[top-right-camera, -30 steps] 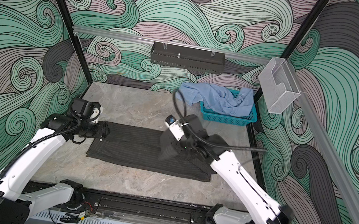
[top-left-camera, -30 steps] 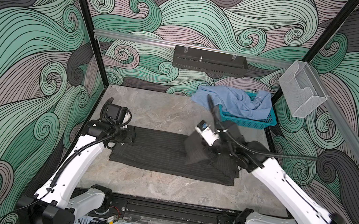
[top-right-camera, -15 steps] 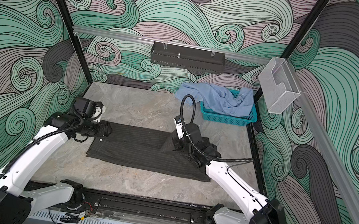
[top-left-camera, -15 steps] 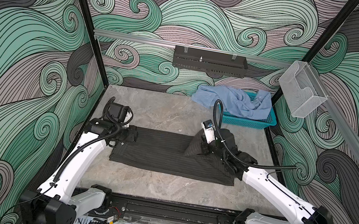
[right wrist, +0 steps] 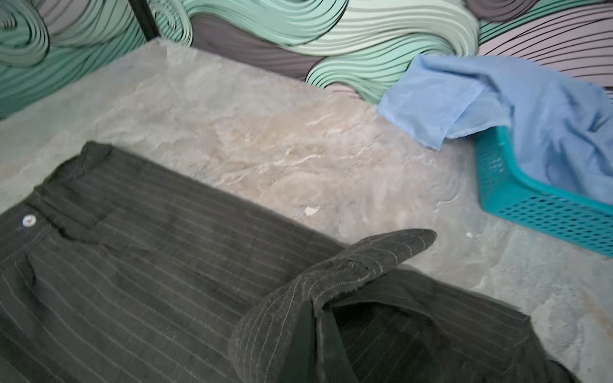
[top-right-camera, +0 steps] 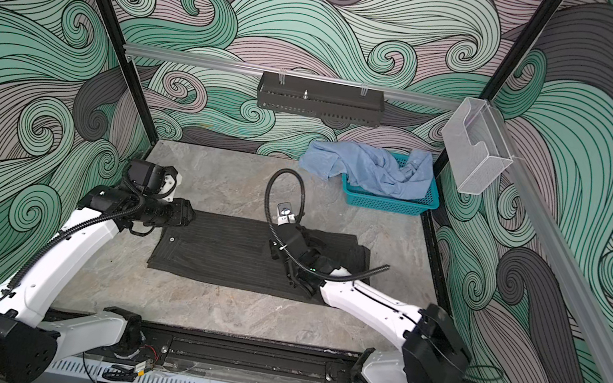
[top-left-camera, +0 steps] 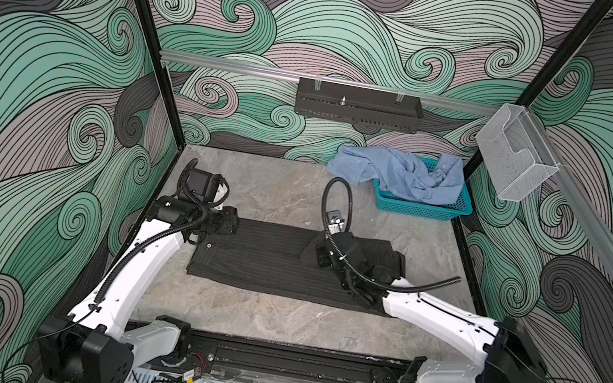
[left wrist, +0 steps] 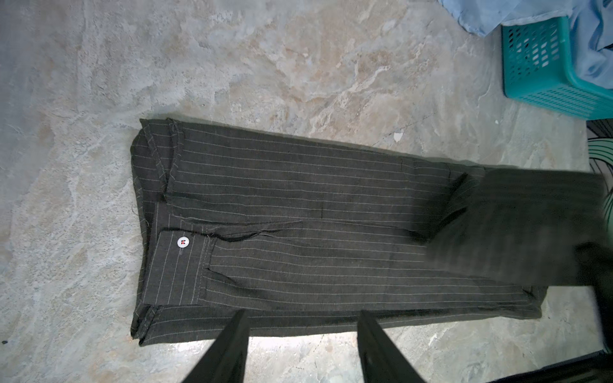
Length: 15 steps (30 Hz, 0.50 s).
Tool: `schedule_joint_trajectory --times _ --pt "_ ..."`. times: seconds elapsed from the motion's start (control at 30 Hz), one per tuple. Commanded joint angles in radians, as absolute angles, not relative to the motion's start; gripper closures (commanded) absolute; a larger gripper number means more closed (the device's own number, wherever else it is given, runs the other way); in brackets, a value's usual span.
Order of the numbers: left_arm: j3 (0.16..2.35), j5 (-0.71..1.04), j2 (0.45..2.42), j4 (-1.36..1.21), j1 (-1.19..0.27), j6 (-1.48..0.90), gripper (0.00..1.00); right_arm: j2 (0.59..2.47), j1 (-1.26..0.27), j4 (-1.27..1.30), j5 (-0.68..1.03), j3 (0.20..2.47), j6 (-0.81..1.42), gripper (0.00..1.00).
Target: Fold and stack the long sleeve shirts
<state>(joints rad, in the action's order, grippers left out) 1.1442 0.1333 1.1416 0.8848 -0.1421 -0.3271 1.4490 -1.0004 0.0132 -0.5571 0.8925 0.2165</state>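
Observation:
The dark charcoal pinstriped long sleeve shirt (top-left-camera: pixel 263 261) (top-right-camera: pixel 231 256) lies as a long flat strip across the table's middle, with a white button (left wrist: pixel 182 242) near its left end. My right gripper (top-left-camera: pixel 314 250) (top-right-camera: pixel 278 247) (right wrist: pixel 318 318) is shut on the shirt's right end, holding a fold of cloth low over the strip. At the left end my left gripper (top-left-camera: pixel 227 223) (top-right-camera: pixel 189 215) (left wrist: pixel 302 318) stands open, its fingertips (left wrist: pixel 237 326) over the shirt's edge and gripping nothing. The light blue shirt (top-left-camera: pixel 400 172) (top-right-camera: pixel 372 165) (right wrist: pixel 530 109) lies crumpled in the basket.
The teal perforated basket (top-left-camera: pixel 419 209) (top-right-camera: pixel 389 204) (right wrist: pixel 547 212) (left wrist: pixel 544 66) stands at the back right, the blue cloth spilling over its left rim. A black rack (top-left-camera: pixel 359 104) hangs on the back wall and a clear holder (top-left-camera: pixel 512 159) on the right rail.
My right gripper has come down and moved left with the shirt's right end, laying the fold lower over the strip. The left arm has hardly moved.

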Motion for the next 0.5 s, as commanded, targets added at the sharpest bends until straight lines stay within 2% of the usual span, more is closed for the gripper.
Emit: schedule_joint_trajectory --times 0.0,0.07,0.1,0.2,0.27,0.37,0.47 --pt "1.195 0.1 1.137 0.888 -0.115 -0.342 0.44 1.495 -1.112 0.008 -0.644 0.926 0.304 1.0" --pt "1.205 0.101 1.134 0.893 -0.098 -0.336 0.45 1.512 -1.189 -0.004 -0.653 0.924 0.33 0.99" --pt "1.209 0.102 1.134 0.894 -0.093 -0.334 0.45 1.515 -1.218 -0.021 -0.654 0.924 0.345 0.94" --pt "1.213 0.109 1.134 0.901 -0.087 -0.327 0.44 1.502 -1.305 -0.1 -0.652 0.912 0.399 0.65" --pt "1.207 0.141 1.134 0.904 -0.087 -0.32 0.44 1.459 -1.339 -0.161 -0.654 0.895 0.421 0.4" --pt "1.176 0.206 1.13 0.9 -0.091 -0.341 0.44 1.341 -1.348 -0.224 -0.672 0.854 0.406 0.22" --pt "1.132 0.235 1.127 0.894 -0.128 -0.401 0.44 1.179 -1.328 -0.237 -0.72 0.795 0.334 0.13"
